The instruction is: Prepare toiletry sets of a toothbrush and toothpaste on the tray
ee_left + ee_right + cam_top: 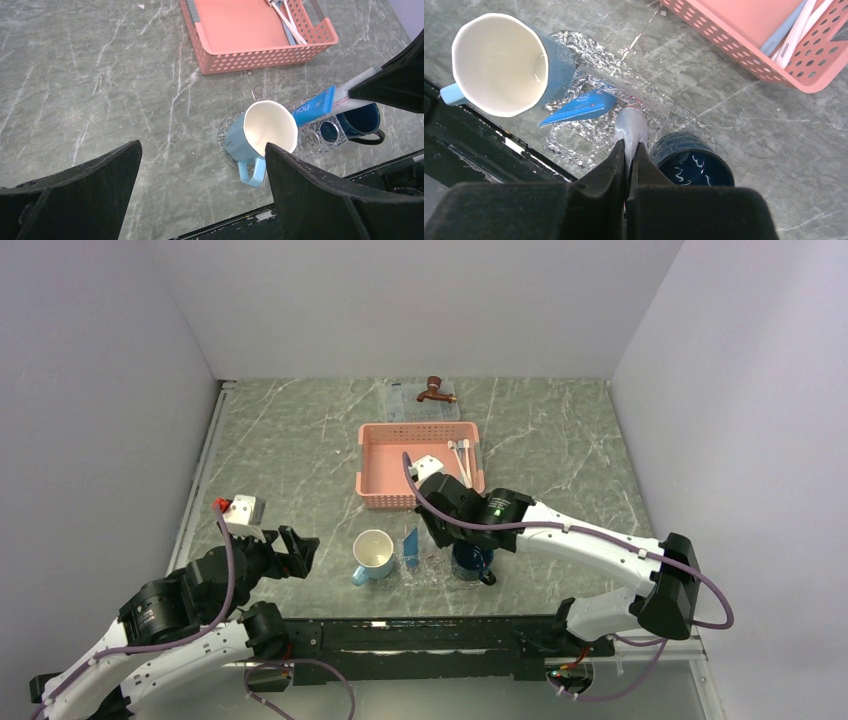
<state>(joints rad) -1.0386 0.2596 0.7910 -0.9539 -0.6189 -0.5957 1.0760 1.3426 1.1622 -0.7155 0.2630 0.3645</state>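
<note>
From above: right gripper (437,538) tipped down over the tray (425,575), pinched shut, the held item too small to make out here. 1 toothpaste (410,545) just left of those fingertips, light-blue cup (372,555) further left, dark blue mug (470,562) just right. Beyond the fingertips, pink basket (420,465) with toothbrushes (462,458) inside. Left gripper (297,550) well off to the left of the cup, spread wide, holding nothing. Plainly the right arm nearer the tray.

From the left wrist: 2 left fingers (75,200) far apart, only bare table between them. Ahead and to their right, the cup, then the toothpaste on the clear tray with its narrow end toward the cup. A second, white toothpaste tube slanting from the right gripper's black jaws down to the blue tube's broad end.

From the right wrist: right fingers (611,170) clamped together on the white toothpaste tube, its long axis running straight out from the fingertips and seen almost end-on. Far end over the tray, just right of the blue tube's broad end; touching the tray or not, impossible to tell. Blue toothpaste left of the fingertips, long axis crosswise to them. Mug close on the right.

Judged from this: laying the white tube beside the blue one as the coming move, hinging on bringing its steep axis flat and roughly parallel to the blue one, inside the tray and off the mug.
</note>
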